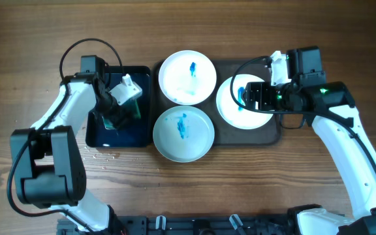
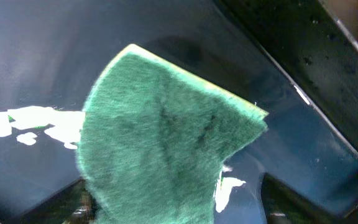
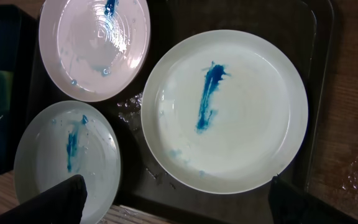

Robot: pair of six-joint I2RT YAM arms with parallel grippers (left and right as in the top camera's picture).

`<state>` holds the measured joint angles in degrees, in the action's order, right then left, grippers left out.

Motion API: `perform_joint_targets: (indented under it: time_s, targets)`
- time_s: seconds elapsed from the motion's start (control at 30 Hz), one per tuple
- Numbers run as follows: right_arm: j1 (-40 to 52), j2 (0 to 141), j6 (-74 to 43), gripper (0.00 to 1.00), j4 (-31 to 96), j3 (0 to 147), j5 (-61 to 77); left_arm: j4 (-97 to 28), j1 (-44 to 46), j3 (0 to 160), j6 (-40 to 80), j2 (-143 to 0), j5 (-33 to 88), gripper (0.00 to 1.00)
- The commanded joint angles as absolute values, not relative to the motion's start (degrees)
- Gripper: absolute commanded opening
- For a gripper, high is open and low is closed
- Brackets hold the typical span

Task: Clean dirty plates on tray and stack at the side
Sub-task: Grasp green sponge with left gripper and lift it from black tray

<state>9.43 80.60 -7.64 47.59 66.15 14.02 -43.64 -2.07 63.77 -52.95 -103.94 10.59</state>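
Note:
Three white plates smeared with blue lie on the dark tray (image 1: 273, 134): a top one (image 1: 187, 77), a bottom one (image 1: 183, 134) and a right one (image 1: 230, 108). My right gripper (image 1: 261, 96) hovers open and empty over the right plate (image 3: 241, 124), its fingertips (image 3: 179, 205) above the plate's middle. The other two plates show in the right wrist view (image 3: 92, 50) (image 3: 61, 162). A green sponge (image 1: 119, 116) lies in the dark blue water basin (image 1: 142, 134). My left gripper (image 2: 169, 208) is down in the basin, open, with the sponge (image 2: 160, 137) between its fingers; a gap shows at the right finger.
Water drops lie on the wooden table (image 1: 103, 155) in front of the basin. The basin stands directly left of the tray. Bare wood lies right of the tray (image 1: 371, 52) and along the front edge.

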Motion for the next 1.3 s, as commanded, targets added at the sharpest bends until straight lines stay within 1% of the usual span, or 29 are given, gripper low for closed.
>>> perform_joint_targets:
  time_s: [0.0,0.03,0.07,0.13,0.3,0.4,0.5,0.57,0.7,0.87,1.0,1.17,1.23,1.27]
  targets:
    - [9.34,81.17,-7.66,0.94,47.68,67.11,13.32,-43.29,-1.72,62.11,-53.54,-104.81,12.91,0.97]
    - [9.34,81.17,-7.66,0.95,47.66,67.11,13.32,-43.29,-1.72,62.11,-53.54,-104.81,13.34,1.00]
    - [9.34,81.17,-7.70,0.94,47.66,67.11,13.32,-43.24,-1.69,62.11,-53.54,-104.81,13.76,1.00]
    - [9.34,81.17,-7.68,0.95,47.62,67.11,13.32,-42.50,-1.72,62.11,-49.47,-104.81,14.59,1.00]
    - [9.34,81.17,-7.75,0.96,47.55,67.11,13.32,-37.87,-1.69,62.11,-23.51,-104.81,14.57,1.00]
    - [9.34,81.17,-8.14,0.96,47.59,67.11,13.37,-37.23,-1.72,62.11,-7.70,-104.81,14.55,1.00]
    - [9.34,81.17,-9.17,0.96,47.70,67.11,13.54,-37.95,-1.69,62.08,-3.97,-104.81,14.57,1.00]
    - [9.34,81.17,-9.17,0.96,47.92,67.11,13.52,-37.85,-1.69,62.04,-5.15,-104.81,12.36,1.00]
    - [9.34,81.17,-9.15,0.96,47.92,67.11,13.54,-37.39,-1.69,62.04,-26.57,-104.81,10.87,1.00]
    - [9.34,81.17,-9.19,0.97,47.90,67.11,13.52,-37.41,-1.72,62.04,-34.70,-104.81,10.85,1.00]
    - [9.34,81.17,-9.19,0.97,47.88,67.11,13.52,-38.39,-1.69,61.98,-45.17,-104.81,10.87,1.00]
    - [9.34,81.17,-9.19,0.97,47.90,67.11,13.52,-38.35,-1.72,60.71,-46.96,-104.81,10.85,0.98]
    - [9.34,81.17,-9.19,0.97,47.88,67.11,13.52,-38.30,-1.72,59.83,-46.19,-104.81,10.83,0.93]
    - [9.34,81.17,-9.19,0.97,47.88,67.11,13.52,-38.26,-1.72,59.79,-43.44,-104.81,10.85,0.90]
